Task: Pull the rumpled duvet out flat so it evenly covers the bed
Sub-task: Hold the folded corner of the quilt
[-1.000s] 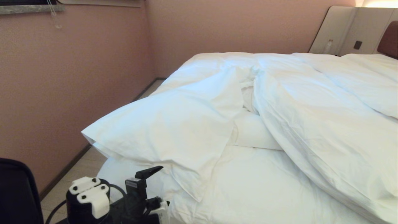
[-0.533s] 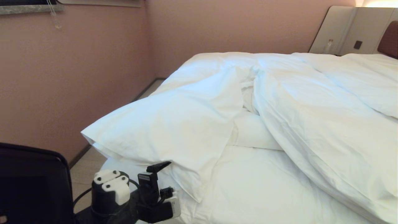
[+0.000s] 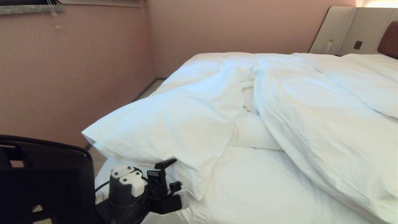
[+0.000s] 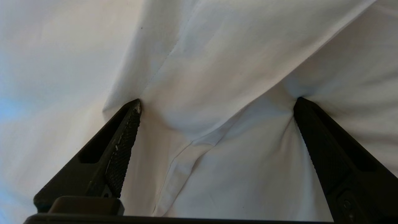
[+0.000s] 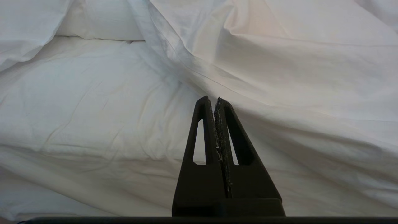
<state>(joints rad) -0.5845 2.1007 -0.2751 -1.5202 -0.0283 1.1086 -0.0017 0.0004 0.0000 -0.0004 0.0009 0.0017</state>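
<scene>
My left gripper (image 4: 216, 102) sits at the bed's (image 3: 267, 189) near-left corner, its 2 fingers spread wide and pressed into the duvet's (image 3: 174, 124) folded flap, seemingly straddling its hem. My right gripper (image 5: 215, 100), fingers together, holds nothing, near the sheet.

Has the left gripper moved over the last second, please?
Yes. Against the unmoved duvet, the left gripper has travelled rightward and slightly up in the head view, reaching the duvet's hanging near corner, jaws open.
</scene>
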